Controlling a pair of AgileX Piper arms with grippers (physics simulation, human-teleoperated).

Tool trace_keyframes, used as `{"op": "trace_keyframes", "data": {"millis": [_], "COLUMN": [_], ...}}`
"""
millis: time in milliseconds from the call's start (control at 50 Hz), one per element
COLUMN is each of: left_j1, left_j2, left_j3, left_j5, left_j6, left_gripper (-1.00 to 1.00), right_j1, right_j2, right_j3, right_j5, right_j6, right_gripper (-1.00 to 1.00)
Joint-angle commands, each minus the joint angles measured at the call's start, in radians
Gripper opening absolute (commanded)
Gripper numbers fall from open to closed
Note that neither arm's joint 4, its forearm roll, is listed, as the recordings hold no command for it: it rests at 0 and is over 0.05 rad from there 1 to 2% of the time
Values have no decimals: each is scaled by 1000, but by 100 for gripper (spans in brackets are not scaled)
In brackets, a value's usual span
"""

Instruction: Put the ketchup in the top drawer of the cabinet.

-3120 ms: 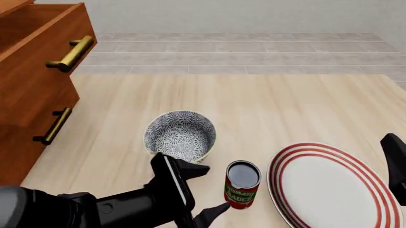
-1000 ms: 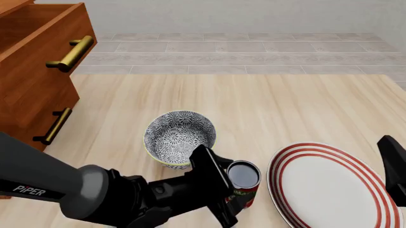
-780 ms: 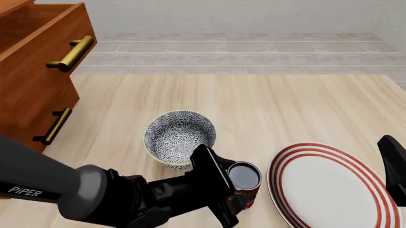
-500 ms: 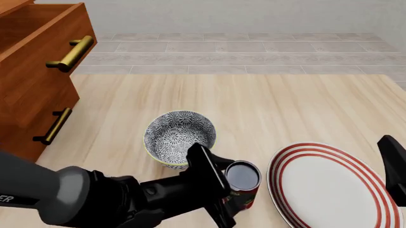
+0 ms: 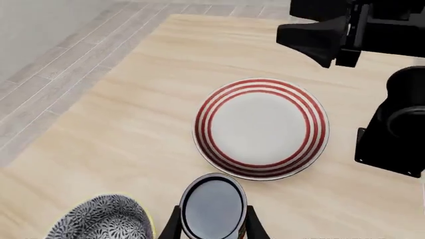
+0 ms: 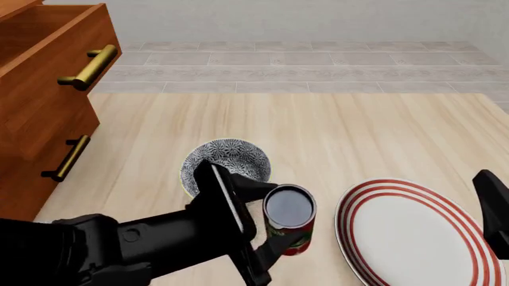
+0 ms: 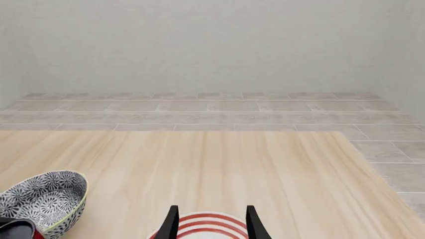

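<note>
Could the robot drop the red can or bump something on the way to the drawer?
Maybe. The left gripper pinches the ketchup only by its sides, so it could slip out. The bowl sits right beside the can, between it and the cabinet, so a low swing might knock it. The top drawer is open but high up, so the can may hit its front if it is not raised enough.

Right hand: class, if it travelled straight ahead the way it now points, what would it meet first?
Probably nothing on the table: beyond the right hand, which hovers over the striped plate, only bare table and the far wall lie ahead. The bowl sits off to one side.
</note>
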Motion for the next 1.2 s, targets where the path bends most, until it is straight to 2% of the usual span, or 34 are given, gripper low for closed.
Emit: {"op": "trace_keyframes", "data": {"millis": [20, 100, 120, 140, 280, 460, 500, 560, 700, 820, 960, 1200], "left_j1": [9, 9, 53, 71, 101, 173, 202, 242, 305, 354, 406, 515], "left_j2": [-133, -133, -259, -298, -391, -625, -700, -782, -899, -1006, -1121, -1244], "left_j3": [24, 24, 56, 65, 70, 86, 77, 80, 76, 83, 55, -60], "left_j5": [63, 63, 126, 140, 210, 373, 456, 529, 642, 740, 871, 1102], "left_j6": [24, 24, 6, 1, 8, 27, -12, -11, -22, -1, 17, 27], "left_gripper": [-100, -100, -100, -100, -100, -100, -100, -100, -100, -100, -100, -100], "right_j1": [2, 2, 2, 2, 2, -1, -2, -2, -4, -2, -2, -5], "right_j2": [-1, -3, -2, -1, -2, -3, -2, -2, 1, -4, -3, -2], "right_j3": [2, 2, 2, -1, -3, -4, -4, -9, -17, -12, -3, 14], "right_j5": [-1, 0, 0, 2, 4, 3, 3, 8, 12, 14, 4, -11], "right_j6": [1, 3, 2, 4, 4, 9, 10, 10, 9, 7, 6, 10], "right_gripper": [100, 100, 100, 100, 100, 100, 100, 100, 100, 100, 100, 100]}}
